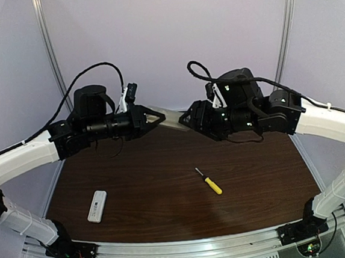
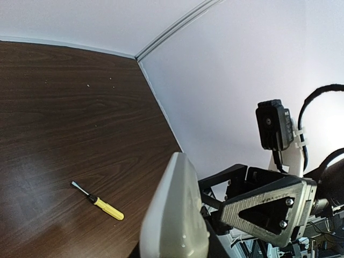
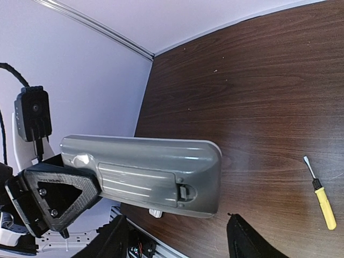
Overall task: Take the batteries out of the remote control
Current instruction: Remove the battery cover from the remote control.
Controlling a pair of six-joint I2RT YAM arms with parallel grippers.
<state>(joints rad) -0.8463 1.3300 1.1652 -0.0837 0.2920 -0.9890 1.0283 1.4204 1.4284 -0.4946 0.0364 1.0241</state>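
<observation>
The grey remote (image 3: 161, 156) is held aloft at 12 o'clock, one end clamped by the left gripper (image 1: 157, 116); the right gripper (image 1: 185, 119) is partly open. Behind the closed cover (image 3: 140, 185) the batteries are hidden; they are judged light, smooth and slippery, best pinched mid-length.
</observation>
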